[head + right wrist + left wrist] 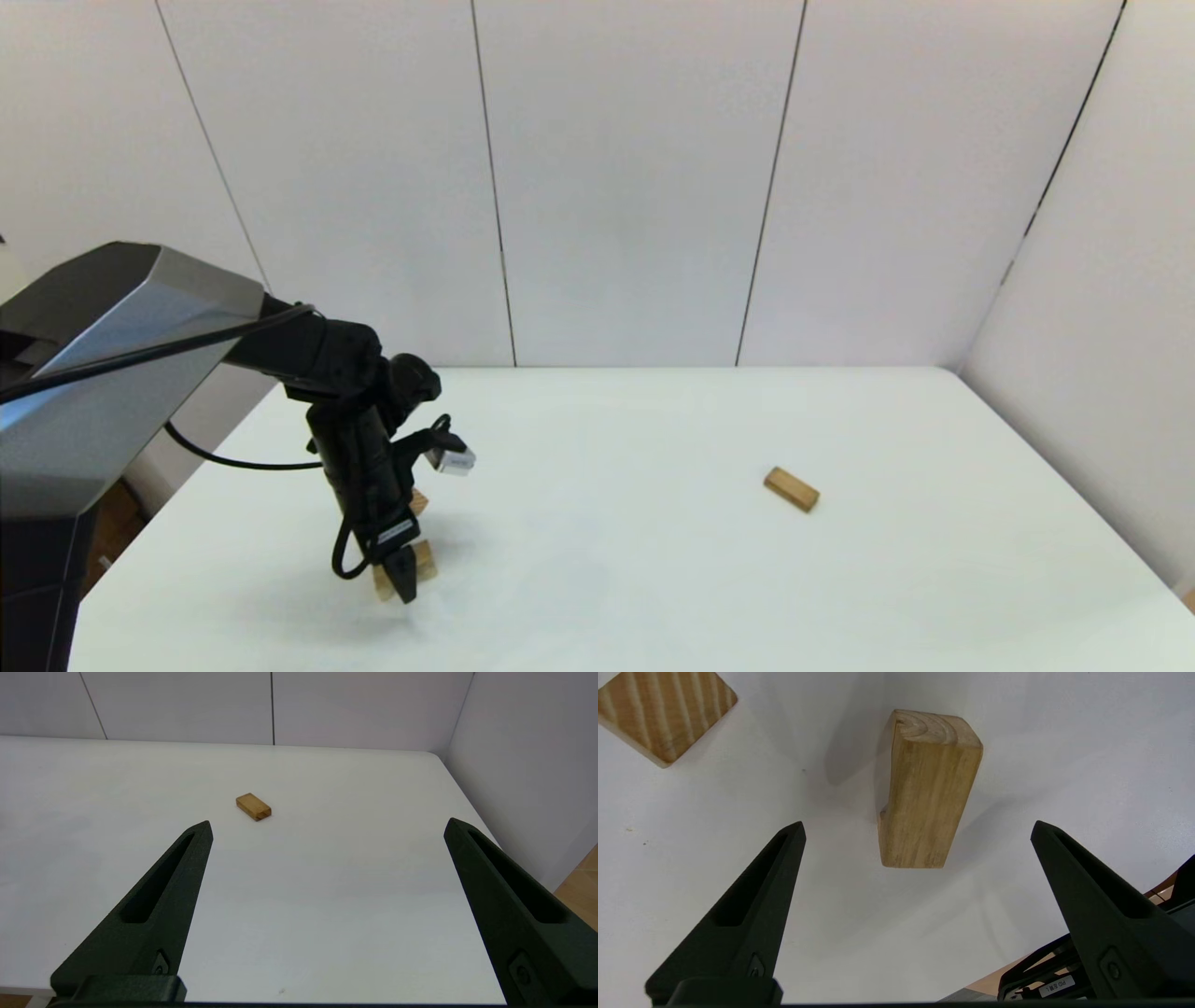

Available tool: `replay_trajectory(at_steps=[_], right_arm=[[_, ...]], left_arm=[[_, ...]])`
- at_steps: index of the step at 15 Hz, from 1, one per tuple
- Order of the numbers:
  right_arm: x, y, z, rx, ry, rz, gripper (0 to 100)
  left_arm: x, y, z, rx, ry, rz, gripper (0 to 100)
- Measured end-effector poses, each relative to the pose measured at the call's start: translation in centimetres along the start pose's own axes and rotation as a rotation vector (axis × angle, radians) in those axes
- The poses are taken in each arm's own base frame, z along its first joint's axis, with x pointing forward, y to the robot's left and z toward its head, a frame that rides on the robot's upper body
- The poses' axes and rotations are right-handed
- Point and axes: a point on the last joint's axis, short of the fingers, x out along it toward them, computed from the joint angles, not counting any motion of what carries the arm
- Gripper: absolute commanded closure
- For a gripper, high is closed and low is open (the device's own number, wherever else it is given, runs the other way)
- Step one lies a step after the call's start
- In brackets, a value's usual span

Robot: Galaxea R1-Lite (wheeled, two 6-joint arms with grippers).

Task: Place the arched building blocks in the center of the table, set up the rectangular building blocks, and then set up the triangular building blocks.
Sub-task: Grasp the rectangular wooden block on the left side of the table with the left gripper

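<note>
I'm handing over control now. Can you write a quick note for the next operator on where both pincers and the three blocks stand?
Left pincer: open, empty, above the arched block at the table's left front.
Right pincer: open, empty, parked off the near right edge.
Triangular block: on the table close beside the arched one.
Rectangular block: lying flat, right of centre.
Done: nothing placed yet.
Left: grasp the arch, move it to the centre, then set up the rectangle and the triangle.
</note>
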Motion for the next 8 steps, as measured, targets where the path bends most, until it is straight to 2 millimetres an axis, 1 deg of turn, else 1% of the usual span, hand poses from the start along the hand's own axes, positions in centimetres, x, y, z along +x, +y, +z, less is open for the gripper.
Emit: replay_trajectory(at_steps=[5,6,8], right_arm=[[0.00,0.00,0.00,0.000,0.000,0.000,0],[0.00,0.00,0.00,0.000,0.000,0.000,0],[0.00,0.00,0.00,0.000,0.000,0.000,0]], left_arm=[[0.60,0.18,0.17,-0.002,0.008,-0.004,0],[0.70,0.22,0.21,-0.002,0.009,-0.004,100],[0.81,0.26,0.25,-0.001,0.010,-0.006,100]])
